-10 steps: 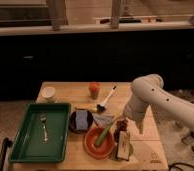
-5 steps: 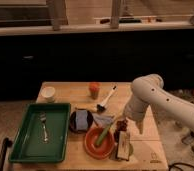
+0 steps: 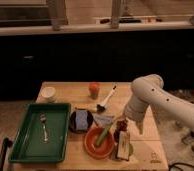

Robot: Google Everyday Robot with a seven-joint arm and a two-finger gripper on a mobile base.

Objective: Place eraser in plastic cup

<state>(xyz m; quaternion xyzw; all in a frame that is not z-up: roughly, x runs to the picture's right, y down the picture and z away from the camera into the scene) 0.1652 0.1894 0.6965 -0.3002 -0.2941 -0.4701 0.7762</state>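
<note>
The eraser [image 3: 123, 143], a long whitish-grey block with a dark side, lies at the table's front edge over the small light-green plastic cup [image 3: 129, 150]. Only the cup's rim shows around it. I cannot tell whether the eraser rests inside the cup or across its top. My gripper [image 3: 121, 124] hangs from the white arm [image 3: 146, 95] just above and behind the eraser, right of the orange bowl. It does not touch the eraser.
An orange bowl [image 3: 92, 148] holding a green stick-like vegetable [image 3: 105, 133] sits left of the cup. A dark bowl with blue cloth [image 3: 81, 120], a green tray [image 3: 20, 145] with a fork, a white cup [image 3: 49, 93], an orange cup [image 3: 94, 89] and a brush [image 3: 106, 99] stand on the wooden table [image 3: 150, 132].
</note>
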